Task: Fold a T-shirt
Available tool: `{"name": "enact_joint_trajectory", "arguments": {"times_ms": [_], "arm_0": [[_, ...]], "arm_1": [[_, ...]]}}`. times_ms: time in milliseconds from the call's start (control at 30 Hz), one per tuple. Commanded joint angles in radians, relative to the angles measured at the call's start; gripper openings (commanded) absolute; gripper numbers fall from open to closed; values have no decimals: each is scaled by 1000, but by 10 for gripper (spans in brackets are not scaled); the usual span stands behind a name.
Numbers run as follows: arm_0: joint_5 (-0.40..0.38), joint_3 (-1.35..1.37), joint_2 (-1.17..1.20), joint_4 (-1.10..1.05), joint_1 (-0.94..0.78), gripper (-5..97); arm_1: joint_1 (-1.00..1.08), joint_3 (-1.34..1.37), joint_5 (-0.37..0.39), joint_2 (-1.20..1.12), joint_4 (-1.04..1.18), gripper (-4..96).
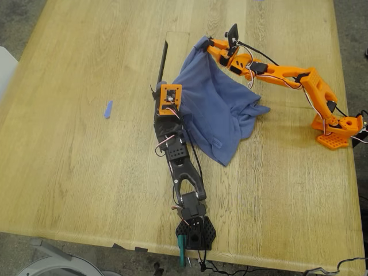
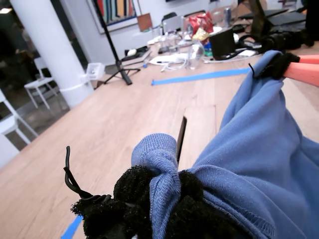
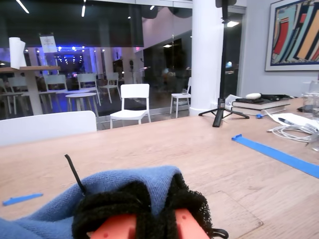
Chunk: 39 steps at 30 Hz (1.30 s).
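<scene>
The periwinkle-blue T-shirt hangs bunched between the two arms, and its lower part rests crumpled on the table. My first gripper, on the black arm, is shut on a fold of the shirt's edge nearer the exterior view's left. In the first wrist view its black foam pads pinch the blue cloth. My second gripper, on the orange arm, is shut on the shirt's upper corner and holds it above the table. The second wrist view shows cloth over that gripper's foam-wrapped orange fingers. The print is hidden.
A small blue tape scrap lies on the table toward the exterior view's left. The black arm's base stands at the near edge, the orange base at the exterior view's right edge. A long blue tape strip crosses the far table.
</scene>
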Motion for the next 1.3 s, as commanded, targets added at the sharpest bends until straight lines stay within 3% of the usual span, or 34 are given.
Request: {"name": "enact_joint_trajectory", "arguments": {"times_ms": [0,67,167,200,500,1067,1267], "arm_0": [[-15,14,67,-101,-123,-1],[-15,55,72,-149,-127,-1],[-17,78,81,-163,-123,-1],[-18,78,87,-158,-120,-1],[-32,77,172,35,-118,-1],[-44,89,184,91,-3,-1],[-51,87,253,227,58,-1]], "arm_1": [[97,-160,8,-25,15,0],[101,-351,8,-124,92,0],[101,-930,6,-437,383,0],[103,-1002,8,-502,405,0],[89,-1000,-2,-411,563,0],[43,-1000,-3,-331,782,0],[15,-1000,-6,-262,977,0]]}}
